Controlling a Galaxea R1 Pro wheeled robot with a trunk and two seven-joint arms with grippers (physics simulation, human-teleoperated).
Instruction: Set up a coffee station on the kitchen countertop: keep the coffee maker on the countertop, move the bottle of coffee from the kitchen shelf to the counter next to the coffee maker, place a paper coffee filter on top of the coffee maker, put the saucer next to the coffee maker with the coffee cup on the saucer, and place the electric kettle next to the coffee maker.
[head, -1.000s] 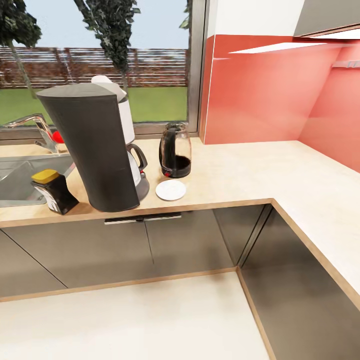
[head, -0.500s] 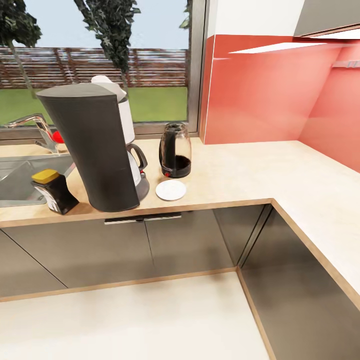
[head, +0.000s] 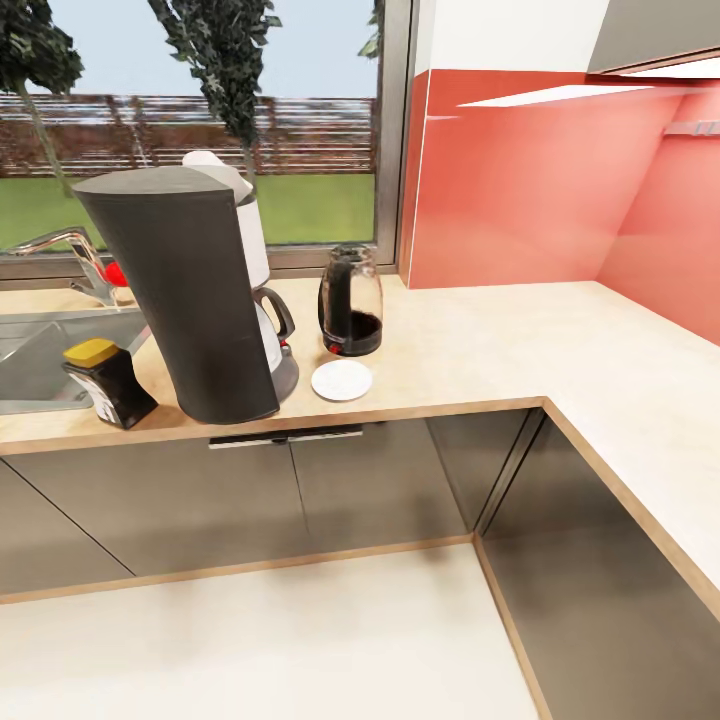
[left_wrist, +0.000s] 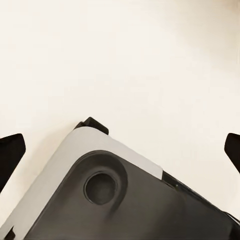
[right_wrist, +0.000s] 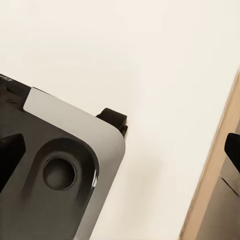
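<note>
While both arms hang over pale floor, left gripper (left_wrist: 120, 150) and right gripper (right_wrist: 120, 150) spread wide, empty. Coffee maker (head: 190, 295) on countertop (head: 480, 350); bottle of coffee (head: 108, 382) just beside, saucer (head: 342, 380) and electric kettle (head: 351, 301) near.

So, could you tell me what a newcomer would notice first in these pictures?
The tall charcoal coffee maker dominates the countertop near its front edge, before the window. Close on its right stand the dark electric kettle and, in front of the kettle, the empty white saucer; the yellow-lidded bottle of coffee stands at its left, by the sink.
</note>
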